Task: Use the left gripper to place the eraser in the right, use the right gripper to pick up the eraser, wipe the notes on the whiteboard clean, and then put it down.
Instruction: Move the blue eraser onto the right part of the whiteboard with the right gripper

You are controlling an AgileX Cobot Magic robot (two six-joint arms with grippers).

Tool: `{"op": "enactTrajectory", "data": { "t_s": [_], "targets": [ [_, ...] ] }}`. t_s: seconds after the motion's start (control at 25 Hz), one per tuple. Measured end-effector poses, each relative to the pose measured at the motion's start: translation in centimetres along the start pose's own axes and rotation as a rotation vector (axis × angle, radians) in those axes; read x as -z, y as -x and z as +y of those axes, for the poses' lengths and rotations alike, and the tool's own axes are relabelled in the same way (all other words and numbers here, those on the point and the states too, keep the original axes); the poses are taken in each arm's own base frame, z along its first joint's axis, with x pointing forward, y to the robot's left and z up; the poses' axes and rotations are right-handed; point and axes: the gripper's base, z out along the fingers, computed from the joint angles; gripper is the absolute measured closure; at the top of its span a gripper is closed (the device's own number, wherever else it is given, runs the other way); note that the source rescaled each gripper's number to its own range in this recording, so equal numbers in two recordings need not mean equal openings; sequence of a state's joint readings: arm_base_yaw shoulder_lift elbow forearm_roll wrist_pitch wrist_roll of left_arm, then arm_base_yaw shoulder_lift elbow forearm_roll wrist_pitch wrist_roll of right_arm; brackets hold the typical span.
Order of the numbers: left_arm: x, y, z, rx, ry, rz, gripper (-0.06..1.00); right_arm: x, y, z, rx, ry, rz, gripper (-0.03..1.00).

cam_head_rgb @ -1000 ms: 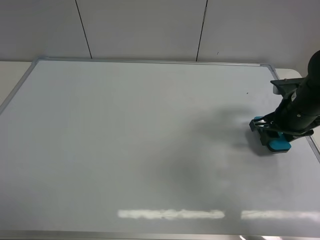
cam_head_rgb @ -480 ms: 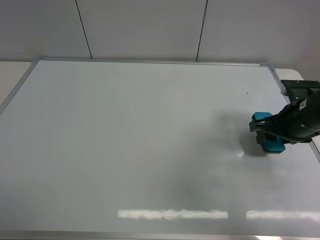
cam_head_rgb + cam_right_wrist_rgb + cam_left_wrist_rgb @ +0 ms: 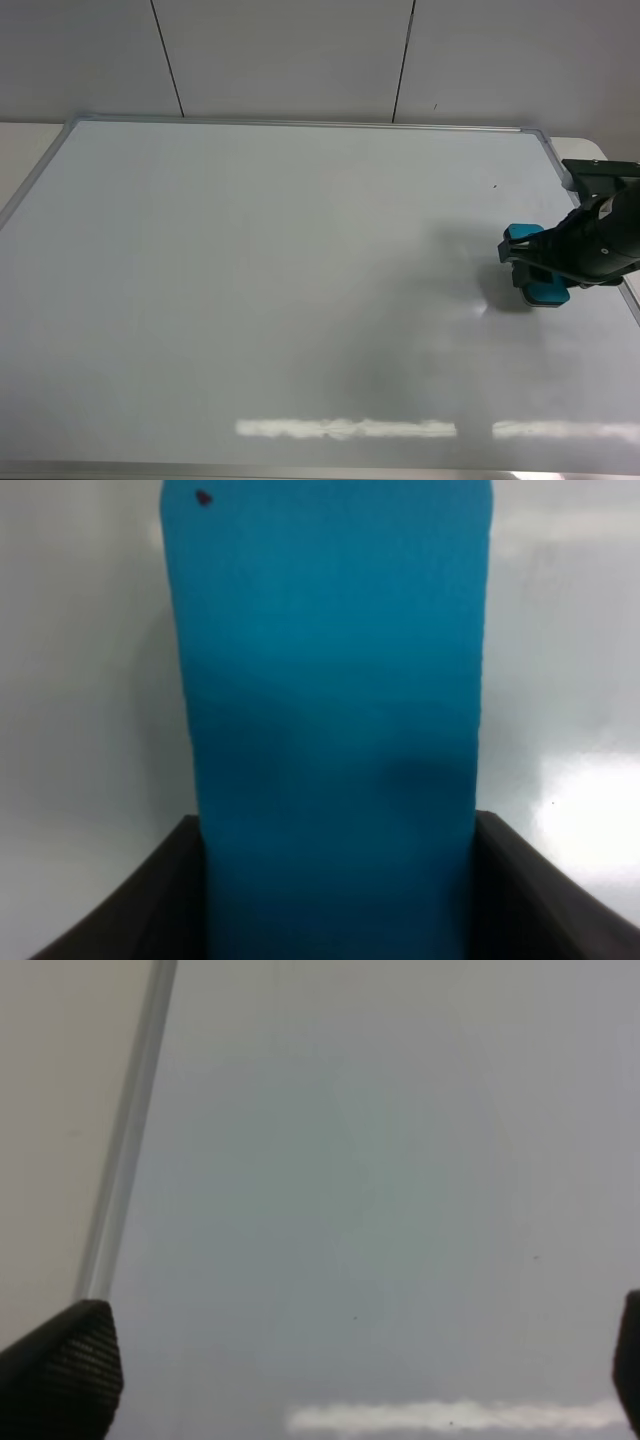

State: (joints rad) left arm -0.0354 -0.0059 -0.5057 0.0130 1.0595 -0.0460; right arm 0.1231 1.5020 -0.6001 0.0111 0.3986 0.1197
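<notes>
Since a second ago the right arm slid toward the frame edge, then stopped. Whiteboard looks clean, no notes visible; left gripper gapes, empty. Right gripper clamps the eraser near the right edge, so next it just lets go

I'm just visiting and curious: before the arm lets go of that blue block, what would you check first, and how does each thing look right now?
1. Eraser gripped between the right gripper jaws: ok, both jaws hug its sides in the wrist view.
2. Whiteboard wiped: ok, no scribble visible; one tiny speck remains.
3. Eraser resting on the board: cannot tell.
4. Eraser inside the board's right frame: ok, but near it.
5. Left gripper out of the way: ok, jaws wide, holding nothing.
</notes>
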Motion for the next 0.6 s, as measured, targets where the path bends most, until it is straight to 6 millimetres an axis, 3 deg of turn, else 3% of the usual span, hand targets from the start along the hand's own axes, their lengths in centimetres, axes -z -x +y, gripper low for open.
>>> {"op": "enactTrajectory", "data": {
  "t_s": [0.6],
  "targets": [
    [0.0,0.0,0.0,0.000,0.000,0.000,-0.06,-1.5,-0.6,-0.2,-0.003,-0.020,0.087,0.95]
  ]
}}
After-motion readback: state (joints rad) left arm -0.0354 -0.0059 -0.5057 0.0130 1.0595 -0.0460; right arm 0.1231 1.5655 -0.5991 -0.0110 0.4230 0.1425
